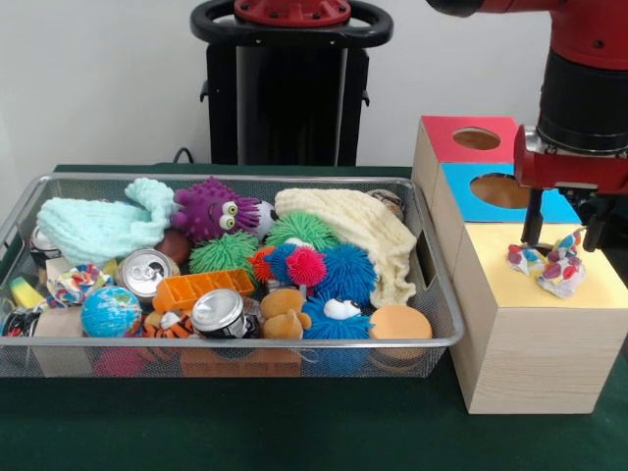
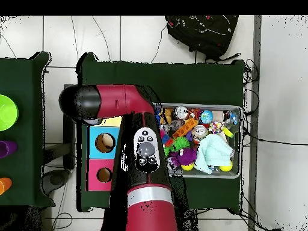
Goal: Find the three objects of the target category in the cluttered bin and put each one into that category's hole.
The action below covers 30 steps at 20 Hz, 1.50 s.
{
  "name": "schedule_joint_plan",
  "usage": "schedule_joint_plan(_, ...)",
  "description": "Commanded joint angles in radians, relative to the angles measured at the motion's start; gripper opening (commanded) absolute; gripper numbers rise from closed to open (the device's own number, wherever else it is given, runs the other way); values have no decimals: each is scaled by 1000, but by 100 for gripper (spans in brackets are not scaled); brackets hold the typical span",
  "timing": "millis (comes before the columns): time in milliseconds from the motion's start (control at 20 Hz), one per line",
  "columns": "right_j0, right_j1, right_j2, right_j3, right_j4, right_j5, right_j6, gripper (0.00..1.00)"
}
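Red-and-black Sawyer arm (image 1: 585, 88) came down from the top right in the front view, over the yellow-topped pale wooden cube (image 1: 535, 339); gripper (image 1: 564, 240) sat low over that yellow top, dark fingers (image 1: 533, 218) straddling a knotted rope toy of red, blue and white strands (image 1: 549, 265); toy rested on the yellow surface between the fingers; claw looked open around it, not closed on it; the cube's round hole was not visible in either view, arm covering it from overhead.

Behind it stood the blue-topped cube (image 1: 466, 201) with its round cutout (image 1: 498, 189), then the red-topped cube (image 1: 446, 142) with its own cutout (image 1: 476, 138); three boxes in a row, touching.

Wide silver wire-mesh basket (image 1: 231, 343) sat just left of the cubes on the green table cover (image 1: 294, 432); packed full; second knotted rope toy (image 1: 76, 283) lay near the basket's left end beside a globe-print ball (image 1: 110, 312); purple googly-eyed plush (image 1: 211, 209) at the back, next to a mint knitted cloth (image 1: 98, 224); cream knitted cloth (image 1: 358, 235) draped on the right; green spiky ball (image 1: 224, 253), blue spiky ball (image 1: 345, 273), two drink cans (image 1: 147, 270), orange tray (image 1: 201, 287).

Overhead, the arm (image 2: 144, 174) hid most of the yellow cube; basket (image 2: 239, 141) to its right.
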<state>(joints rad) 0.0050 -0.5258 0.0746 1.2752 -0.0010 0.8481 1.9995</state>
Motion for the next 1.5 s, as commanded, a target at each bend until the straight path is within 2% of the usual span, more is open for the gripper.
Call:
schedule_joint_plan(50, -9, 1, 47, 14, 11, 62, 64, 100)
schedule_joint_plan(150, 3, -19, 29, -13, 11, 146, 82, 100)
schedule_joint_plan(300, -7, -22, 44, 48, 24, 81, 82, 100)
schedule_joint_plan(450, -6, -17, 34, 70, -3, 36, 63, 100)
schedule_joint_plan(500, -11, -24, 35, 79, -16, 33, 39, 0)
schedule_joint_plan(650, 17, -44, -9, 104, -39, -31, 95, 0)
schedule_joint_plan(750, 16, -35, 0, 96, -48, -19, 65, 0)
schedule_joint_plan(1050, 25, -16, -8, 172, -58, -140, 103, 0)
schedule_joint_plan(1250, 22, 5, -23, 189, -90, -211, 90, 0)
schedule_joint_plan(1500, 9, -5, -37, 226, -117, -234, 54, 0)
